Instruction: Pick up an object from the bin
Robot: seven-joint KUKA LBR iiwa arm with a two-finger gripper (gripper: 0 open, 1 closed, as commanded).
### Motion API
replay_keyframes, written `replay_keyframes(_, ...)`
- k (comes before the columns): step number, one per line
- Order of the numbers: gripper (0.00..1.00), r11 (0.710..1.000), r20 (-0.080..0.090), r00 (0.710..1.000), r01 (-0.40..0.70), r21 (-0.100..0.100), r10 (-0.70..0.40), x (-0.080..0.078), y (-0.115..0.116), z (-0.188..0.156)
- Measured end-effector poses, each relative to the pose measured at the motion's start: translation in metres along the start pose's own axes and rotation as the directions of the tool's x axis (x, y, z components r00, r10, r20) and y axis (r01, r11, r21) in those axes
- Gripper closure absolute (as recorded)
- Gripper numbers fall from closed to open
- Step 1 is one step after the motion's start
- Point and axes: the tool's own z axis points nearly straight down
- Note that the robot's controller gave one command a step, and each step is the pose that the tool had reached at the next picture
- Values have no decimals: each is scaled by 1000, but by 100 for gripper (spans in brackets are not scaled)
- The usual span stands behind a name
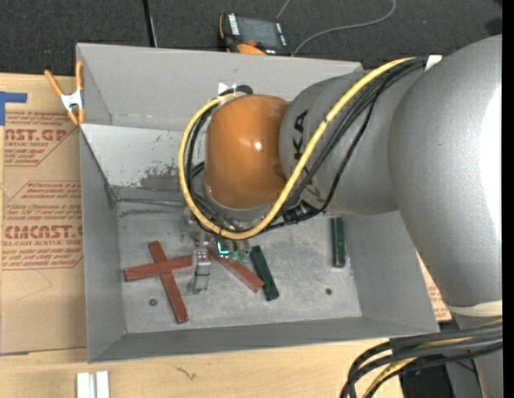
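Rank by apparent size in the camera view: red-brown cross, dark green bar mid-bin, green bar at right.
1. red-brown cross, clearly largest.
2-3. dark green bar and green bar at right: they look alike, so not ranked.

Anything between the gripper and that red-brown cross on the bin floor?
Nothing visible does. The gripper hangs right at the tip of the right-hand arm of the red-brown cross. A red-brown stick and a dark green stick lie just to the gripper's right, off the cross.

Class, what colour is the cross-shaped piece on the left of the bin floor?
The cross-shaped piece is reddish brown; the camera view shows it.
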Motion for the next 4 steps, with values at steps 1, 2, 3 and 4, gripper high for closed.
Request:
replay_keyframes(1,0,995,3,995,95,0,-95,-35,35,84)
replay_keyframes(2,100,996,17,996,92,-5,-92,-39,36,75)
replay_keyframes(3,100,993,15,993,119,-3,-119,-10,67,-6)
replay_keyframes(4,100,991,12,991,131,-1,-131,2,66,-42)
